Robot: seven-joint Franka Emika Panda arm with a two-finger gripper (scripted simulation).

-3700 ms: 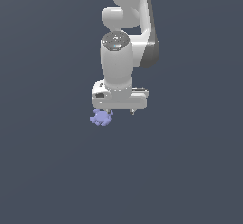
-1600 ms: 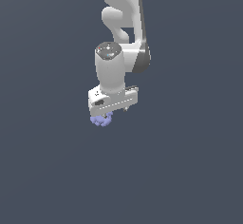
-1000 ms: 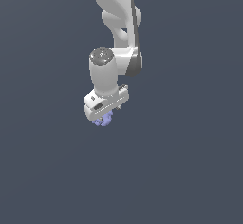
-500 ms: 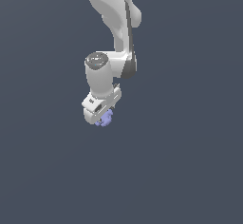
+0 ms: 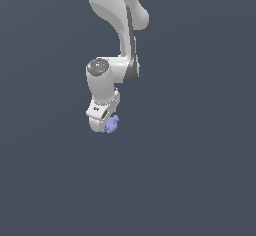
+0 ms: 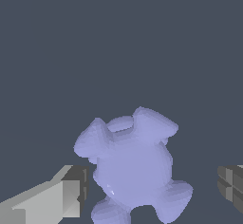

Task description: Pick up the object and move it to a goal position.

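Object at the tip of the white arm, against a plain dark grey-blue ground.

Largest in the exterior view is the white Panda arm [image 5: 117, 35], coming down from the upper edge and bending at the wrist, its hand tilted. The jaws [image 5: 103, 126] sit at its low end, and the object [image 5: 111, 124], a small knobbly lavender-blue lump, shows just at their tip, partly hidden by the hand. In the wrist view the object [image 6: 133, 163] lies between the two fingers: one finger pad [image 6: 76, 186] stands just beside it, seemingly touching or nearly so, while the other finger [image 6: 231, 186] stands apart with a clear gap. The jaws are thus spread wider than the object, and a firm hold on it cannot be told.
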